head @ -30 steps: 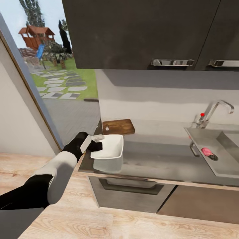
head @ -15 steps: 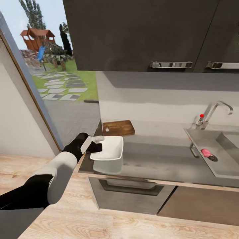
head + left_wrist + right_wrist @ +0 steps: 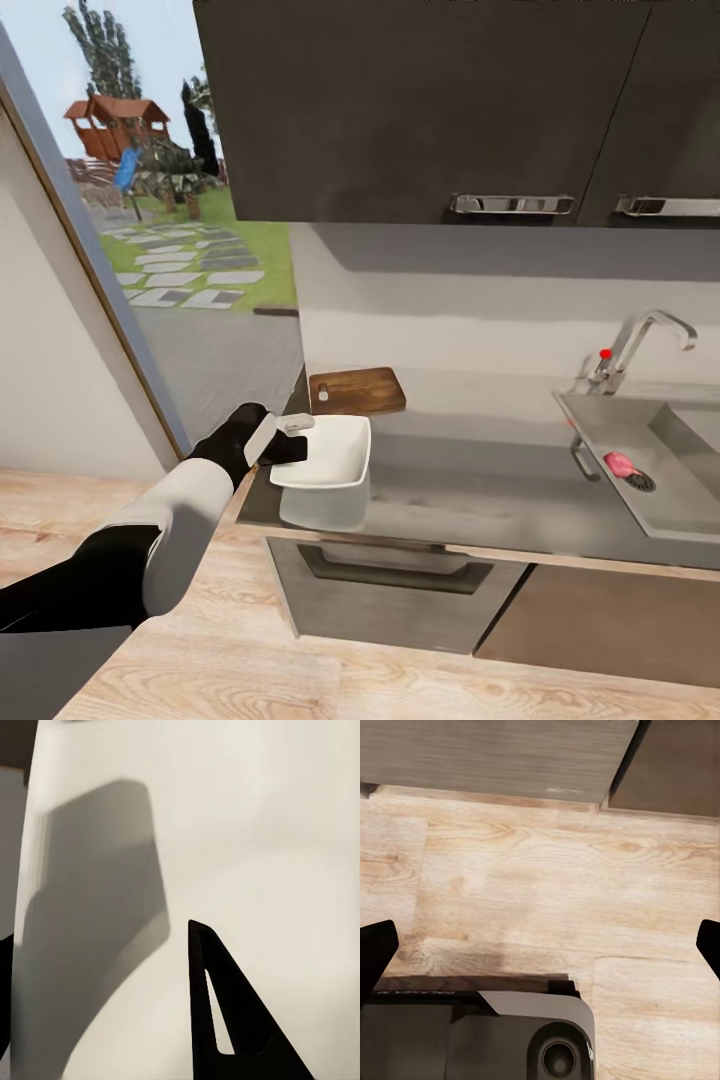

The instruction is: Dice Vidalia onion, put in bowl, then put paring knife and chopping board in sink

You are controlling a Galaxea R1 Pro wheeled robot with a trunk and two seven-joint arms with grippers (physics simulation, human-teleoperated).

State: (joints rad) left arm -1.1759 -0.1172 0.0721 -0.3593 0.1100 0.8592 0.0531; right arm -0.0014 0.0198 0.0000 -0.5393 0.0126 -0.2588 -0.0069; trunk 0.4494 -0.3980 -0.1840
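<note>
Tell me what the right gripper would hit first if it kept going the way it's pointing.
The wooden floor. The right wrist view looks straight down between the open fingertips at bare planks, with the robot's base nearer the camera. How far off the floor is cannot be judged.

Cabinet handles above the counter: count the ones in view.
2. One chrome handle sits on the dark cabinet above the counter; a second handle on the next door runs off the picture's edge. More may lie beyond.

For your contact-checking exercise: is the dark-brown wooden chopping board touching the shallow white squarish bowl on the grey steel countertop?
Can't tell. The head view shows no strip of grey countertop between the chopping board and the bowl's far rim.
</note>
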